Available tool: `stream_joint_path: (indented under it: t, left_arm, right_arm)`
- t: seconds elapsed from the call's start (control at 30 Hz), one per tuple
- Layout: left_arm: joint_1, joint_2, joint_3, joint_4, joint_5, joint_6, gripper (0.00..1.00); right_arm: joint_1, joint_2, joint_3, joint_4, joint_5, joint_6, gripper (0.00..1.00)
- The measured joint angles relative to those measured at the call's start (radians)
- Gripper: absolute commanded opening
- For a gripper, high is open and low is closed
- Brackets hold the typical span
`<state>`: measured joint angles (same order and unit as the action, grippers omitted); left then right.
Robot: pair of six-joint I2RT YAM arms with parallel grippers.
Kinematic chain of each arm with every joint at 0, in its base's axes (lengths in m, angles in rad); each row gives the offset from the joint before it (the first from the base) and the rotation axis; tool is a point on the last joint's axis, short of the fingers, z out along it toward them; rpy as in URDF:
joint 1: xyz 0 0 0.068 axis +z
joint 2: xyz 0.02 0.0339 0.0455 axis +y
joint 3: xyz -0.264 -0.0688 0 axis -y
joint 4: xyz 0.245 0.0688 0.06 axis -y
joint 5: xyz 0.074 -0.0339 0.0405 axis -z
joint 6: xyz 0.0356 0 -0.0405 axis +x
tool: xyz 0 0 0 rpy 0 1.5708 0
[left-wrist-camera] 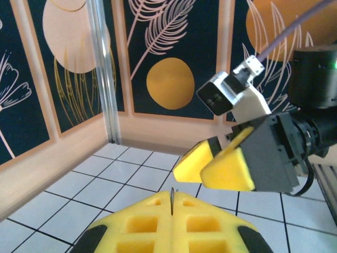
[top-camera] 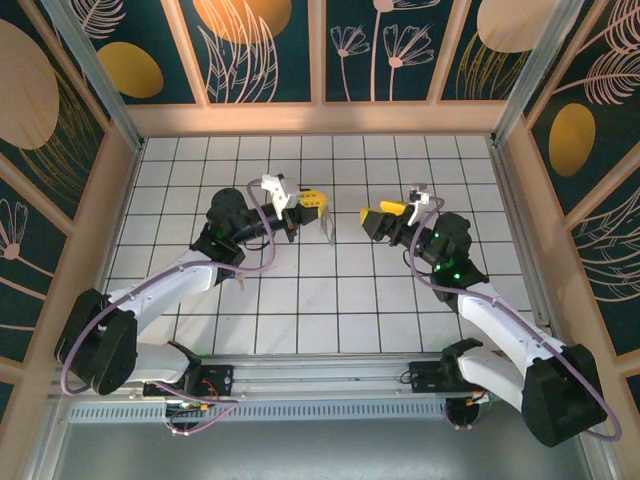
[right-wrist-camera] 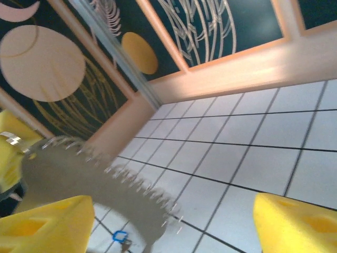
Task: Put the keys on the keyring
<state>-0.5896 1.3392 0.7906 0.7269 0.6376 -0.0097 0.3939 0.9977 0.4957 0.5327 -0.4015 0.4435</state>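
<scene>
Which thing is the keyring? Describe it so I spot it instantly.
On the white tiled table, look at the middle, where the two arms meet. The keyring dangles from the left gripper, its yellow fingers shut on it. It is a pale, bumpy loop, unlike the smooth purple cables.

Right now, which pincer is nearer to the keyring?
Left. The left pincer is shut on the keyring, which hangs beneath it. The right pincer is open, facing the keyring from the side without touching it.
</scene>
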Motion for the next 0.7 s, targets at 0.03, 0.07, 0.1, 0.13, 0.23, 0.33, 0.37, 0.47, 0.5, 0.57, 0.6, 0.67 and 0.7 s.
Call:
stream_joint_path:
  t: [0.03, 0.07, 0.1, 0.13, 0.23, 0.33, 0.37, 0.47, 0.5, 0.57, 0.6, 0.67, 0.7]
  left_arm:
    - [-0.002, -0.004, -0.013, 0.013, 0.0, 0.013, 0.0]
    - [-0.002, -0.008, -0.03, 0.033, 0.003, 0.027, 0.0]
    - [-0.002, -0.013, -0.046, 0.053, 0.007, 0.036, 0.0]
    - [-0.002, -0.018, -0.061, 0.077, 0.009, 0.041, 0.0]
    - [-0.002, -0.022, -0.09, 0.145, 0.032, 0.045, 0.0]
    - [-0.002, -0.022, -0.091, 0.184, 0.052, 0.038, 0.0]
    - [-0.002, -0.022, -0.092, 0.197, 0.061, 0.033, 0.0]
    - [-0.002, -0.022, -0.092, 0.24, 0.084, 0.012, 0.0]
    - [-0.002, -0.02, -0.092, 0.262, 0.091, 0.002, 0.0]
    - [-0.002, -0.015, -0.092, 0.3, 0.108, -0.019, 0.0]
    - [-0.002, -0.01, -0.092, 0.324, 0.119, -0.034, 0.0]
    - [-0.002, 0.005, -0.091, 0.364, 0.142, -0.067, 0.0]
    - [-0.002, 0.016, -0.089, 0.387, 0.153, -0.087, 0.0]
  right_arm:
    - [0.0, 0.0, -0.006, 0.001, 0.014, 0.004, 0.83]
    - [0.0, 0.0, -0.013, 0.002, 0.026, 0.007, 0.83]
    - [0.0, 0.0, -0.021, 0.004, 0.035, 0.007, 0.83]
    - [0.0, 0.0, -0.027, 0.008, 0.041, 0.008, 0.82]
    - [0.0, 0.002, -0.052, 0.02, 0.047, 0.007, 0.81]
    - [0.0, 0.009, -0.077, 0.04, 0.06, 0.007, 0.8]
    - [0.0, 0.01, -0.088, 0.05, 0.062, 0.008, 0.8]
    - [0.0, 0.01, -0.116, 0.069, 0.066, 0.008, 0.8]
    - [0.0, 0.01, -0.123, 0.074, 0.068, 0.007, 0.8]
    - [0.0, 0.01, -0.137, 0.089, 0.071, 0.007, 0.8]
    - [0.0, 0.01, -0.144, 0.098, 0.072, 0.007, 0.8]
    - [0.0, 0.01, -0.157, 0.112, 0.078, 0.007, 0.8]
    - [0.0, 0.011, -0.163, 0.119, 0.08, 0.007, 0.8]
